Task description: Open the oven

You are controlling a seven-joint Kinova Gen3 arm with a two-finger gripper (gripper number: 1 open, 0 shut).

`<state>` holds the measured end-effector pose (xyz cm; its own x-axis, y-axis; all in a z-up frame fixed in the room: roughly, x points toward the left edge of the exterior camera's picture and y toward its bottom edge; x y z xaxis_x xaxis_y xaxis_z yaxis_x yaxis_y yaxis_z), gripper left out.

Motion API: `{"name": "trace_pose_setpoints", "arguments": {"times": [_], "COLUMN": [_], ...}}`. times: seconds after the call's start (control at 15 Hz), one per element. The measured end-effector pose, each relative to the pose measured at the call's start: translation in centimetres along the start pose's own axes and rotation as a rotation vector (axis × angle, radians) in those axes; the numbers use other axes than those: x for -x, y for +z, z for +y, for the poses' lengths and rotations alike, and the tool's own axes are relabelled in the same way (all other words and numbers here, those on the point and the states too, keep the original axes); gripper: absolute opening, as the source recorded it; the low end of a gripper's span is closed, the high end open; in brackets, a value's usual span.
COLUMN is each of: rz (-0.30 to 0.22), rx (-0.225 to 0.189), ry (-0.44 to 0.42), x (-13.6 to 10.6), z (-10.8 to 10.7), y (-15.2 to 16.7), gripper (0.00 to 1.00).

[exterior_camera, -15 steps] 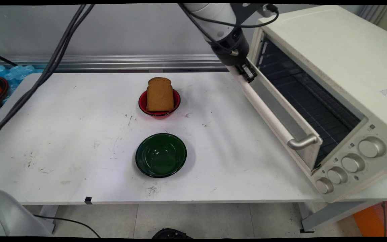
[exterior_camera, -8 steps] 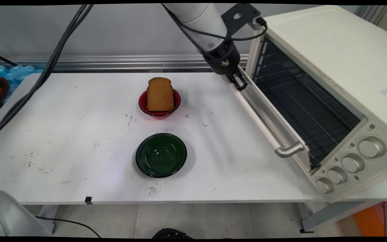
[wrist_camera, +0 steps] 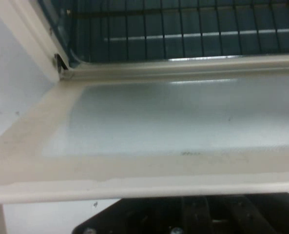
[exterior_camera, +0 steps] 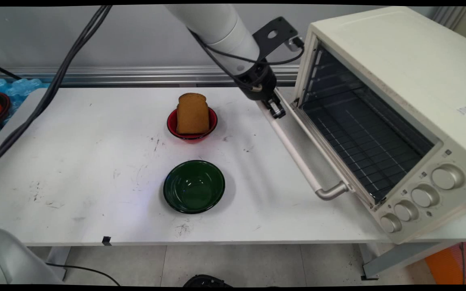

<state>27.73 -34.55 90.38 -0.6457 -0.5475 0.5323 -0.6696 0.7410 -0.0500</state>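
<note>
black two-finger gripper at the far top edge of the cream toaster oven's glass door, door partly lowered, can't tell if the gripper is holding it

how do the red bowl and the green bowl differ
The red bowl holds a slice of brown bread leaning upright in it; the green bowl holds nothing. The red bowl looks smaller across than the green bowl. The red bowl sits farther back on the table, nearer the gripper at the open oven door; the green bowl sits nearer the front edge. Both are round, glossy and upright.
</note>
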Motion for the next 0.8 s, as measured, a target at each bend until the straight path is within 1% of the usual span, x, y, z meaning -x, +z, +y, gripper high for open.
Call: {"name": "trace_pose_setpoints", "arguments": {"times": [0.8], "rz": [0.039], "rx": [0.01], "ry": [-0.024], "x": [4.9], "z": [-0.5], "y": [1.6], "gripper": [0.0]}}
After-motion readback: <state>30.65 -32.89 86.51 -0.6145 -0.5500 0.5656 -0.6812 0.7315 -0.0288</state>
